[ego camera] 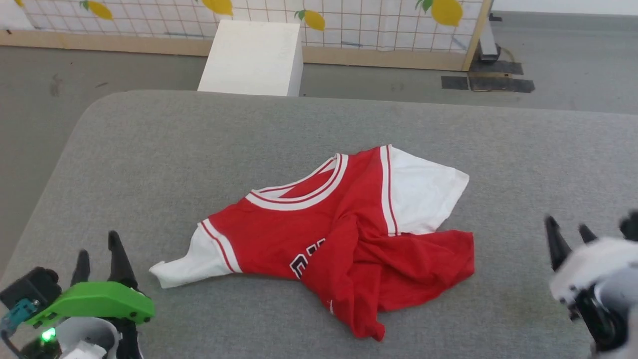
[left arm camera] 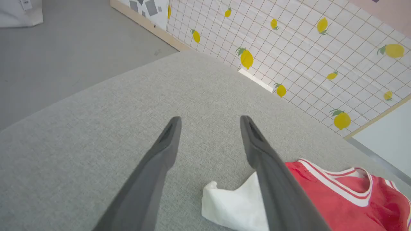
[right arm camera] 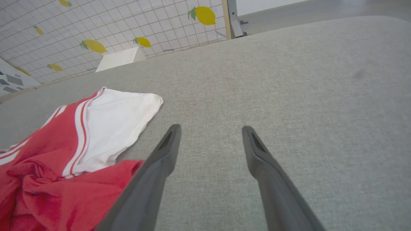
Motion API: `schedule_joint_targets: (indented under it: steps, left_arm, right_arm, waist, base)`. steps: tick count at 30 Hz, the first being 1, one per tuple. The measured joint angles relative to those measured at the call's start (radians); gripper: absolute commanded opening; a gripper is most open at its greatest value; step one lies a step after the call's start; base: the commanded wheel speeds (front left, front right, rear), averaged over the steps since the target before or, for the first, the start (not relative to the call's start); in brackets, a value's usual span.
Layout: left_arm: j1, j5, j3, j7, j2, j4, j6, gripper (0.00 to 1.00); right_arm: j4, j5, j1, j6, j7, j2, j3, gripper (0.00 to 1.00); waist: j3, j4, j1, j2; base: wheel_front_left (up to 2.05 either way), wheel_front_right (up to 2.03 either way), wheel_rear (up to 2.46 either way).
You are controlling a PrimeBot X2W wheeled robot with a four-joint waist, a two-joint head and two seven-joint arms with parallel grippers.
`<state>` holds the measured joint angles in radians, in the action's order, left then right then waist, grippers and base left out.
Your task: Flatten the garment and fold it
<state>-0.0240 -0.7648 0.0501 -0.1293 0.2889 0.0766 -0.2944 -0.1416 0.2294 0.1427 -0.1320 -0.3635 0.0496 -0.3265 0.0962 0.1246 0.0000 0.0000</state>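
The garment (ego camera: 339, 234) lies crumpled mid-frame on the grey surface (ego camera: 199, 139), long axis lower left to upper right; the left pincer (ego camera: 98, 249), lower left, sits nearest its white sleeve (ego camera: 197, 259); it and the right pincer (ego camera: 565, 227) both gape empty

Left gripper (ego camera: 98, 244): dark tapered fingers (ego camera: 118, 259), green cover (ego camera: 94, 300), lit green lamp (ego camera: 48, 334). Right gripper (ego camera: 565, 223): dark fingers, white housing (ego camera: 590, 264).
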Motion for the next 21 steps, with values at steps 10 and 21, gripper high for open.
schedule_joint_targets:
  steps: [10,21]
  left_arm:
    - [-0.026,0.136,0.109,-0.103,-0.003,-0.006,0.065,1.00]
    - [-0.112,0.142,0.164,-0.111,-0.051,0.049,0.113,1.00]
  right_arm:
    - [-0.157,-0.243,0.314,0.000,-0.245,-0.001,0.154,1.00]
    - [-0.411,-0.487,0.534,0.000,-0.360,0.029,0.184,1.00]
  waist:
    - [0.067,0.063,0.0000,0.0000]
    - [0.190,0.140,0.0000,0.0000]
  base:
    - [0.00,0.00,0.00]
    - [0.00,0.00,0.00]
